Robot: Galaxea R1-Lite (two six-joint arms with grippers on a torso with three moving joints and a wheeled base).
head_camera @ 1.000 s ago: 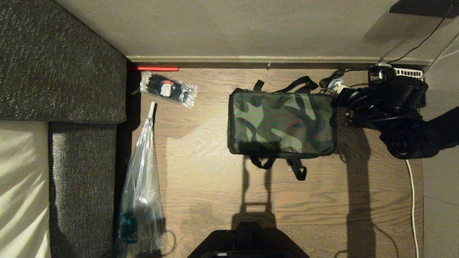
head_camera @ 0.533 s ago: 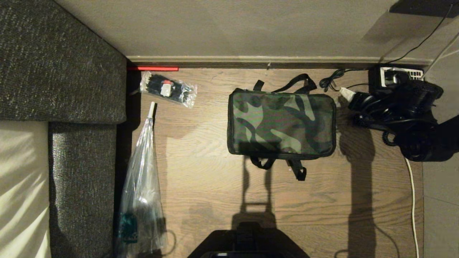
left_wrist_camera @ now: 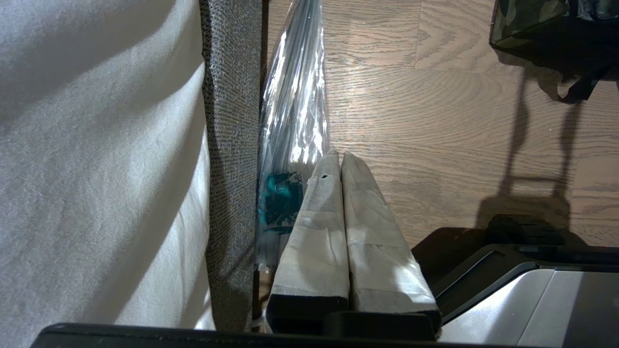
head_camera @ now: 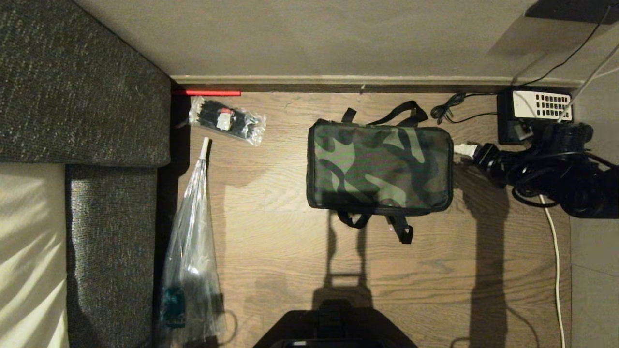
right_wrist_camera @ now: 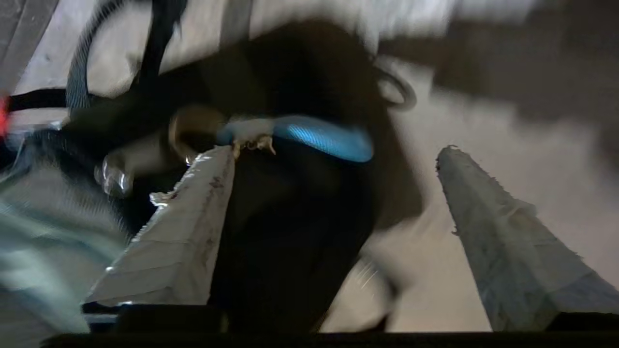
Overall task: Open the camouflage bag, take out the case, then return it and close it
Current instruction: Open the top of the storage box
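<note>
The camouflage bag lies flat and closed on the wooden floor in the middle of the head view, black straps sticking out at its far and near sides. One of its corners shows in the left wrist view. The case is hidden. My right gripper hovers just off the bag's right edge, apart from it. In the right wrist view this gripper is open, with a bright blue object, blurred dark shapes and floor between its taped fingers. My left gripper is parked low at the left, shut on nothing.
A black desk phone and cables sit at the far right by the wall. A white cable runs down the right side. A clear packet of black items, a folded clear plastic umbrella and a grey sofa lie left.
My right arm has drawn back from the bag's far right corner towards the right and nearer, uncovering the phone. Its jaws have opened. The bag has not moved.
</note>
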